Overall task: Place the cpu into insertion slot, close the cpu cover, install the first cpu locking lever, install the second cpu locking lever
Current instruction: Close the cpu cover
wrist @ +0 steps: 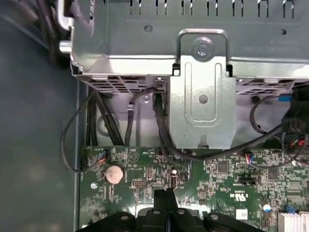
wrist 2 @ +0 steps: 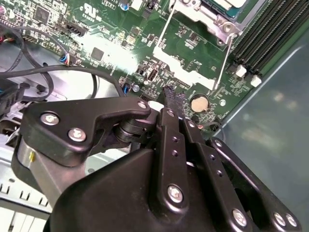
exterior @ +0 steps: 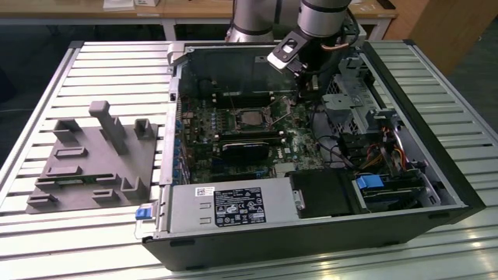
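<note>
In the exterior view the cpu (exterior: 247,119) lies with its dull silver top up in the insertion slot (exterior: 231,121) on the green board. The cpu cover (wrist 2: 197,10) is swung open to the right of it as a silvery frame. One thin wire locking lever sticks up at the socket's left, unlatched; whether the other is latched I cannot tell. My gripper (exterior: 297,96) hangs low over the board, just to the exterior view's right of the socket. In both wrist views its black fingers (wrist 2: 174,99) (wrist: 166,199) are pressed together, shut on nothing, near a round coin battery (wrist 2: 198,103).
The open black case (exterior: 404,216) stands on a slatted table. A metal drive cage (wrist: 203,96) with loose black cables (wrist: 159,130) sits close beside my gripper. Long black memory slots (wrist 2: 260,34) run next to the socket. A grey fixture block (exterior: 93,157) lies at the exterior view's left.
</note>
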Robot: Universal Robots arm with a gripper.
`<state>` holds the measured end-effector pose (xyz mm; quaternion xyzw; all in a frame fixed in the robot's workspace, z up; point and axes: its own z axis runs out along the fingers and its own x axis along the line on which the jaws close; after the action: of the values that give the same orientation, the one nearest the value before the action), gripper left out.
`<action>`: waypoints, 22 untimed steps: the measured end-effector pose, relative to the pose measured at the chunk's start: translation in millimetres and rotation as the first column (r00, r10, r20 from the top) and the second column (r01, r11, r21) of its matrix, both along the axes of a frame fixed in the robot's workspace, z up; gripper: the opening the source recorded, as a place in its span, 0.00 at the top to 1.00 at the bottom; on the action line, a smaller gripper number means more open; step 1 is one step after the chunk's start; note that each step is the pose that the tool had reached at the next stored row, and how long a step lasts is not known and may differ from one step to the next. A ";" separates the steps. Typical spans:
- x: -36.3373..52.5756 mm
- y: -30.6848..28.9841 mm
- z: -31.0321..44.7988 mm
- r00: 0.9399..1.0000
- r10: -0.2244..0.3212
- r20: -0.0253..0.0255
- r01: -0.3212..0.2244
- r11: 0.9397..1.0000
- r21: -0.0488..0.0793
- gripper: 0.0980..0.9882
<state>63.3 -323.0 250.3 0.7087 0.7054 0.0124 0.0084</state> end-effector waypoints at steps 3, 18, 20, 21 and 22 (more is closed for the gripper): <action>0.8 0.0 -5.5 1.000 0.000 -0.001 0.000 1.000 0.000 1.00; 2.1 0.0 -12.1 0.998 0.000 -0.066 0.000 1.000 0.000 1.00; 2.2 0.0 -12.1 0.997 0.000 -0.080 0.000 1.000 0.000 1.00; 2.1 0.0 -12.1 0.997 0.000 -0.080 0.000 1.000 0.000 1.00; 2.1 0.0 -12.1 0.997 0.000 -0.081 0.000 1.000 0.000 1.00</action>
<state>65.5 -323.0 238.2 0.7086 0.7051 -0.0162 -0.0201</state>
